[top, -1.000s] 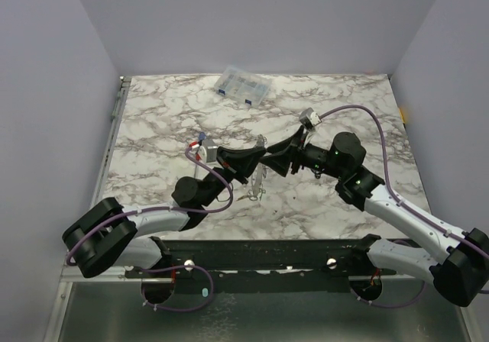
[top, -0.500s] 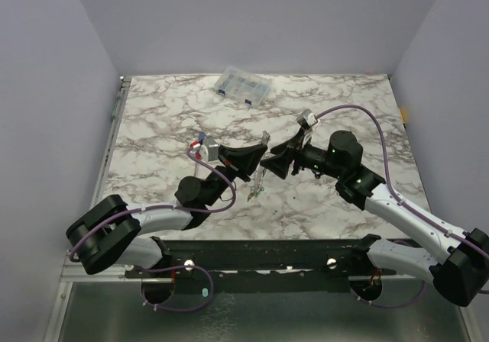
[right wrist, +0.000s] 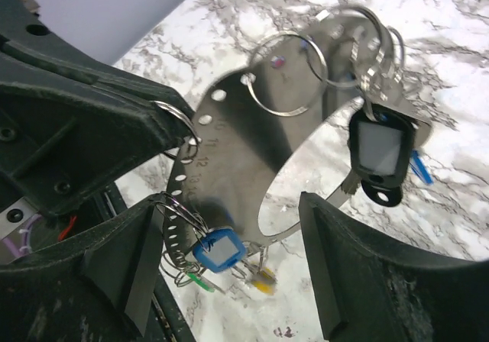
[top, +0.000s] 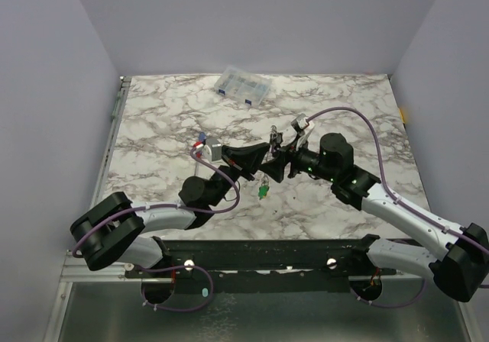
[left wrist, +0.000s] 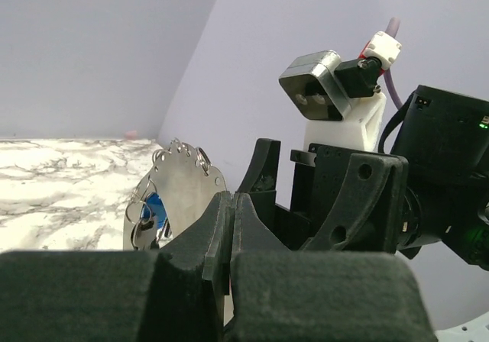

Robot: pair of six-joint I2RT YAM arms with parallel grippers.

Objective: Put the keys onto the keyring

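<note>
The keyring is a broad flat grey metal hoop with small holes along its edge, held up off the marble table. My left gripper is shut on its rim, seen from behind the hoop in the left wrist view. Several keys hang from it on small split rings: a black tag, a blue tag, a yellow tag and a green tag. My right gripper is open. The hoop's lower band and the blue tag lie between its fingers.
A clear plastic compartment box stands at the back of the table. A slim red-and-blue screwdriver lies left of the left wrist. Lavender walls enclose the table on three sides.
My right gripper has opened. It has also moved slightly down, and the green tag now dangles below the hoop.
</note>
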